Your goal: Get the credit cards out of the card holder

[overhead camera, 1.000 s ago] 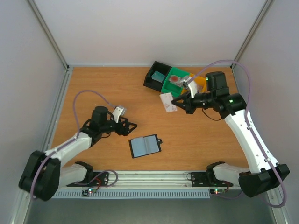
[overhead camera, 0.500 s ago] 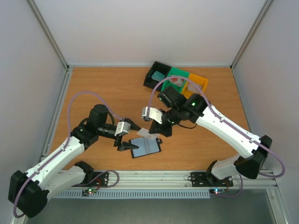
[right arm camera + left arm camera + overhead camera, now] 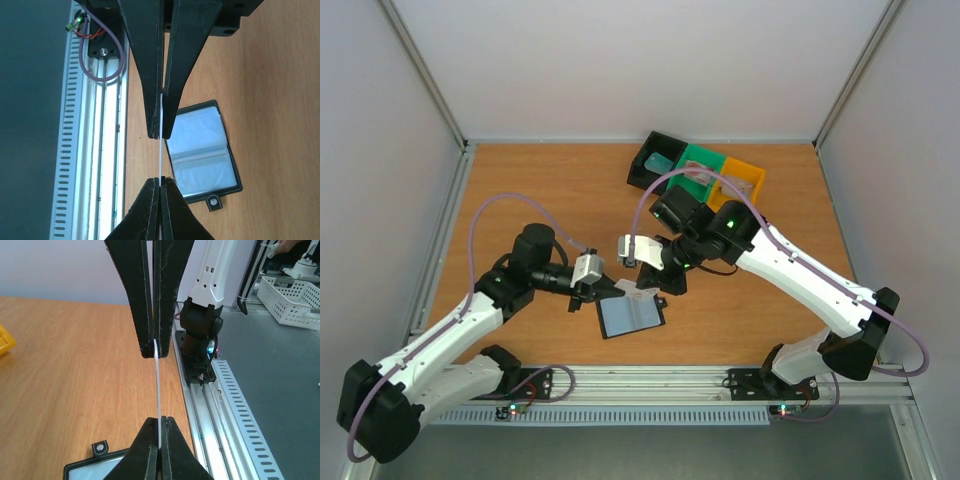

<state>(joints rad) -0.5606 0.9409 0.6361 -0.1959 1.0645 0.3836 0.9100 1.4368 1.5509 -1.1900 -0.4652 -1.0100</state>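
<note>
Top external view: both arms meet over the middle of the worktop (image 3: 520, 190), just above the card holder (image 3: 632, 315). The holder lies open and flat, its pale pockets facing up. The left gripper (image 3: 611, 290) and the right gripper (image 3: 652, 283) face each other, each pair of jaws pressed together on the same whitish card (image 3: 634, 291). The card is off the wood, held between them. From either wrist it shows only as a thin white line (image 3: 158, 385) running from one set of tips to the other. A teal card (image 3: 660, 162) sits in the black tray (image 3: 642, 170) at the far side.
</note>
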